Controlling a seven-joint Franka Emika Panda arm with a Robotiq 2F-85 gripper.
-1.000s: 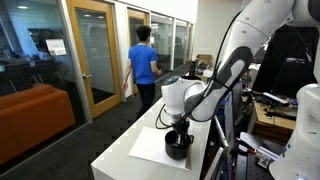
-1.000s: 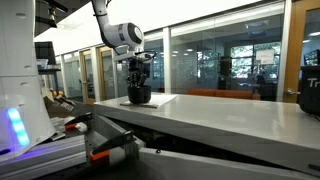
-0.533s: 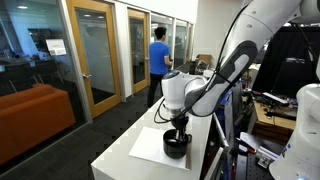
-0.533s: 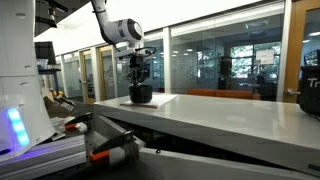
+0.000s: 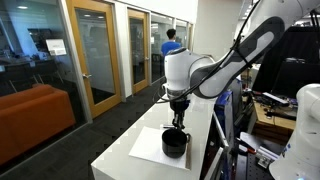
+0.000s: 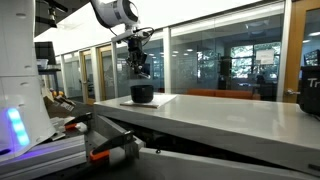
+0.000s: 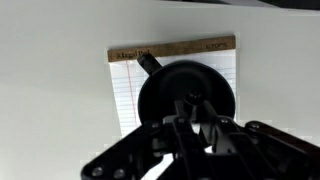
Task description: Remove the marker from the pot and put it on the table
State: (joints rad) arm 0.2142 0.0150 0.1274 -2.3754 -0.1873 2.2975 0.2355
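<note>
One glass-walled office is housing one white table [image 5: 110, 165], carrying a lined sheet [image 7: 122, 90]. One arm [image 5: 235, 65] is rising: its gripper [image 5: 178, 126], down in the pot [image 5: 174, 146] a second ago, is hanging clear above it. Jaw opening is proving narrow. The gripper is holding the marker, so removal from the pot is looking done.

In an exterior view the pot [image 5: 174, 144] is seen from above, nearby; in an exterior view the pot [image 6: 141, 94] is farther, at counter [image 6: 230, 125] level. The wrist view looks straight down on it, close.
</note>
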